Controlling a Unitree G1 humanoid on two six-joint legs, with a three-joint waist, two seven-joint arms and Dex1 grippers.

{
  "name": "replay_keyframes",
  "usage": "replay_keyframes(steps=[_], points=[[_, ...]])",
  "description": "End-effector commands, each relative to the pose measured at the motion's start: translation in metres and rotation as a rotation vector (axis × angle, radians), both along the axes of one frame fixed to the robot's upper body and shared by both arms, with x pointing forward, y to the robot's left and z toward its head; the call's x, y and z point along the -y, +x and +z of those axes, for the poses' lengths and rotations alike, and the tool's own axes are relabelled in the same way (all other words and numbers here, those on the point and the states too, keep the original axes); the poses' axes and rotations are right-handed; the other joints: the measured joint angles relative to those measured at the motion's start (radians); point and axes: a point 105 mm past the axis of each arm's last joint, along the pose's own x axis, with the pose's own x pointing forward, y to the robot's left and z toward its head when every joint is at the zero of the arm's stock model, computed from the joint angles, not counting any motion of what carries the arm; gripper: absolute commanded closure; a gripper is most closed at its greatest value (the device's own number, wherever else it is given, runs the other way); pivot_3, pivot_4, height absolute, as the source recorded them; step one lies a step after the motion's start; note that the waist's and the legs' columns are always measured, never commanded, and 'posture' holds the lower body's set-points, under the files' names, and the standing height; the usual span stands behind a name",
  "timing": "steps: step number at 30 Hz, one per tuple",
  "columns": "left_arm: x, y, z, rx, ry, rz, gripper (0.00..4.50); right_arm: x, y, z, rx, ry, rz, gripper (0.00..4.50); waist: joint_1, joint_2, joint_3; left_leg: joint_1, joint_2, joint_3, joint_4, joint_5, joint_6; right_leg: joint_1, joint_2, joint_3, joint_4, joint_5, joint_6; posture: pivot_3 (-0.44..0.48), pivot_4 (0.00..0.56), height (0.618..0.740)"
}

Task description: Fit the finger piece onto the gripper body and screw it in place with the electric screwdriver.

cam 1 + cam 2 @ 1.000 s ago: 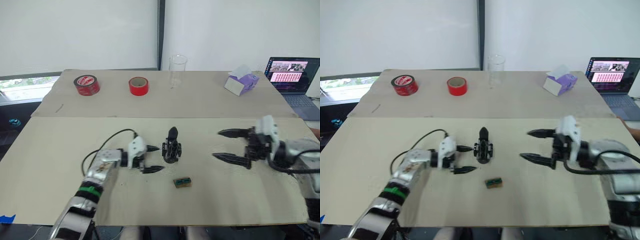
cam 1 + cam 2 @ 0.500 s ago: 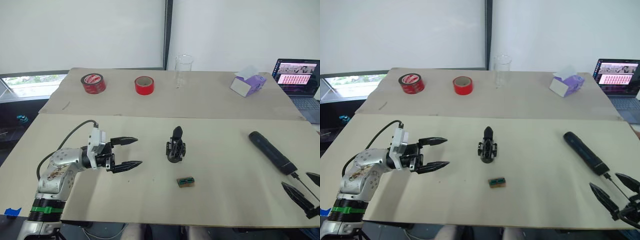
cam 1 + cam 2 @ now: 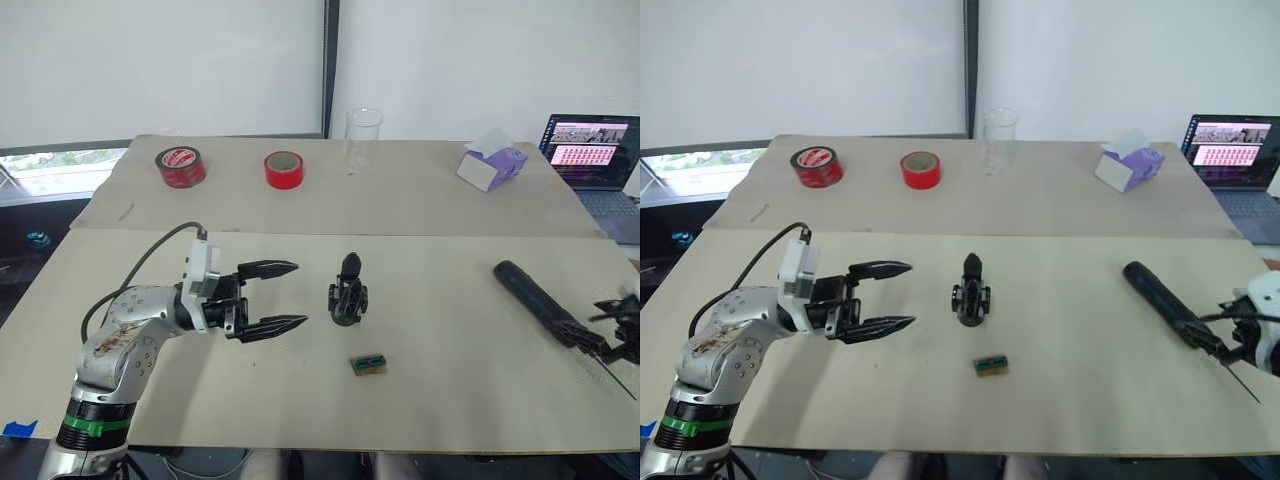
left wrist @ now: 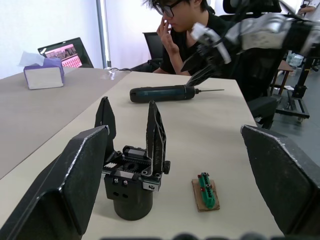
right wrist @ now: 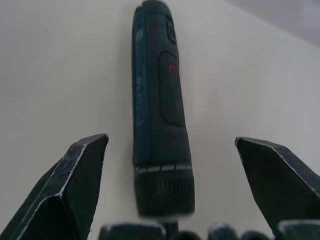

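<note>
Centrally on the near table [image 3: 450,400] stands the gripper body [image 3: 347,296], a small black assembly on a round dark base with a blocky mechanism above; the left wrist view shows two pointed fingers rising upright from it, side by side with a narrow gap between them. At roughly 5 o'clock from it, near but apart, lies a small green-and-brown block [image 3: 367,364]. The left gripper [image 3: 282,296] hovers at 9 o'clock from the gripper body, its two black fingers spread wide and pointing toward it, with clear space between tips and body. The electric screwdriver [image 3: 535,300] lies flat at about 3 o'clock, well apart from the gripper body: a thick black cylinder, rounded at the far end, with a ribbed collar and a thin metal bit at the near end, and a raised button panel with a red mark on its barrel seen in the right wrist view. The right gripper [image 5: 172,192] sits at the bit end of the screwdriver, fingers spread to either side of the barrel, not closed on it. A loose finger piece cannot be made out separately.
</note>
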Motion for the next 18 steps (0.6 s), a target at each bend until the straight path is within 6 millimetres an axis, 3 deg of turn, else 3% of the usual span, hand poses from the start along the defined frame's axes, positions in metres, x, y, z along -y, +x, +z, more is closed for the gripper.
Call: replay_keyframes(steps=[1, 5, 8, 12, 13, 15, 18], points=[[0.005, -0.003, 0.005, 0.045, 0.011, -0.012, 0.04, 0.004, 0.014, -0.003, -0.071, -0.006, 0.007, 0.00, 0.000, -0.001, 0.001, 0.000, 0.000, 0.000, 0.000, 0.000, 0.000, 0.000, 0.000, 0.000, 0.000, 0.000, 0.000, 0.000, 0.150, 0.740], [0.008, -0.006, 0.004, 0.034, 0.013, -0.035, 0.04, 0.008, 0.025, -0.010, -0.130, 0.005, 0.004, 0.00, 0.003, -0.001, 0.003, -0.001, -0.001, 0.001, 0.001, 0.000, 0.001, 0.000, -0.001, 0.000, 0.000, 0.001, 0.001, 0.000, 0.150, 0.740], [0.008, -0.008, 0.004, 0.040, 0.017, -0.046, 0.00, 0.001, 0.024, -0.014, -0.204, 0.048, 0.064, 0.78, 0.002, -0.001, 0.003, -0.001, -0.001, 0.001, 0.001, 0.000, 0.000, 0.001, -0.001, 0.000, 0.000, 0.002, 0.004, 0.000, 0.150, 0.740], [0.009, -0.008, 0.005, 0.049, 0.020, -0.053, 0.00, 0.001, 0.020, -0.013, -0.257, 0.051, 0.098, 2.17, 0.000, -0.001, 0.003, -0.001, 0.000, 0.001, 0.001, 0.003, -0.004, 0.000, -0.001, 0.000, 0.000, 0.003, 0.005, 0.000, 0.150, 0.740], [0.009, -0.008, 0.005, 0.050, 0.021, -0.055, 0.00, 0.001, 0.022, -0.009, -0.234, 0.039, 0.106, 2.60, 0.000, -0.001, 0.003, 0.000, 0.001, 0.000, 0.001, 0.004, -0.006, 0.001, -0.001, -0.001, 0.000, 0.003, 0.005, 0.000, 0.150, 0.740], [0.009, -0.009, 0.005, 0.051, 0.024, -0.057, 0.00, -0.003, 0.027, 0.000, -0.183, 0.050, 0.124, 2.67, 0.001, -0.001, 0.003, 0.000, 0.001, 0.000, 0.001, 0.004, -0.006, 0.001, -0.001, -0.001, 0.001, 0.003, 0.005, 0.000, 0.150, 0.740], [0.008, -0.010, 0.002, 0.045, 0.040, -0.059, 0.00, -0.030, 0.031, 0.028, -0.104, 0.122, 0.205, 2.73, 0.001, 0.000, 0.004, -0.001, 0.001, 0.000, 0.001, 0.004, -0.006, 0.000, -0.001, -0.001, 0.001, 0.004, 0.005, 0.000, 0.150, 0.740]])
